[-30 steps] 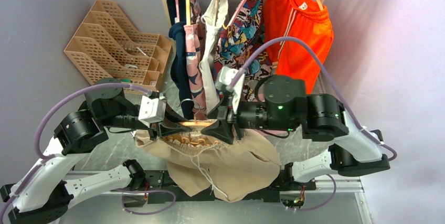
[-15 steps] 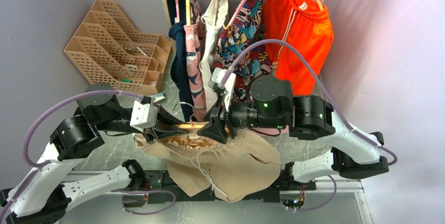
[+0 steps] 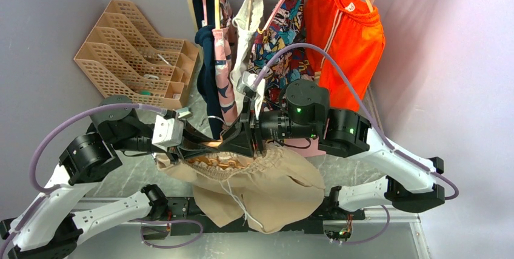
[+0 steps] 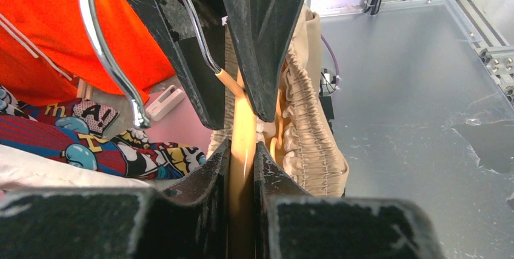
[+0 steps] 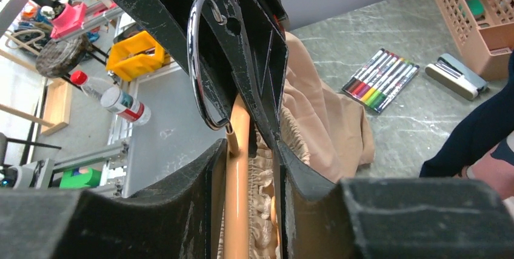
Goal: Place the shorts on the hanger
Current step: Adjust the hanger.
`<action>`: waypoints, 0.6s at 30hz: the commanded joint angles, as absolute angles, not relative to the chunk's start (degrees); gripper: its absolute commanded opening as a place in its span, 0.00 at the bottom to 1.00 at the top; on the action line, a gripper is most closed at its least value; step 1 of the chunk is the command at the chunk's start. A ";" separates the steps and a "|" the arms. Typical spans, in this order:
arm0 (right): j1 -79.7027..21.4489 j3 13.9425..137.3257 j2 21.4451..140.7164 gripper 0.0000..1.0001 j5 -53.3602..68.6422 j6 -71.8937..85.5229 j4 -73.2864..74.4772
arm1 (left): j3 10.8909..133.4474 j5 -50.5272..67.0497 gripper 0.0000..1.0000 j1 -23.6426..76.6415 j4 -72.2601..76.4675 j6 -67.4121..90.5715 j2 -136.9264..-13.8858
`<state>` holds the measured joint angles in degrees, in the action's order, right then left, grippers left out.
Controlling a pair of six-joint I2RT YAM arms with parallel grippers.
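My left gripper (image 3: 203, 145) is clamped on the hanger (image 5: 237, 168), my right gripper (image 3: 230, 142) straddles the same bar and gathered waistband, not yet pinching, and the beige shorts (image 3: 273, 183) drape just below both, so I judge closing my right gripper and then releasing my left remain.

Noted: shorts (image 3: 276, 180) plain beige with white drawstring (image 3: 233, 195); hanger (image 4: 241, 150) pale orange-tan; hung garment (image 3: 345, 34) bright orange; neighbouring garment (image 3: 290, 25) multicolour comic-print; trays (image 3: 130, 47) tan lattice; table (image 5: 418, 125) grey-marbled.
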<state>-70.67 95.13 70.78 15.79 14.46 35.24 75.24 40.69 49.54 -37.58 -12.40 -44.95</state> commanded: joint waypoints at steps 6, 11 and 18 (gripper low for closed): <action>-70.14 92.21 69.06 0.26 18.03 16.33 28.79 | 77.34 42.56 0.07 49.60 -33.20 -13.29 -45.60; -70.18 91.58 68.86 0.04 18.42 15.96 28.53 | 76.63 41.60 0.07 49.57 -32.04 -12.65 -45.19; -70.19 89.99 68.13 0.03 19.10 15.21 28.49 | 76.67 41.46 0.07 49.61 -31.69 -12.26 -45.28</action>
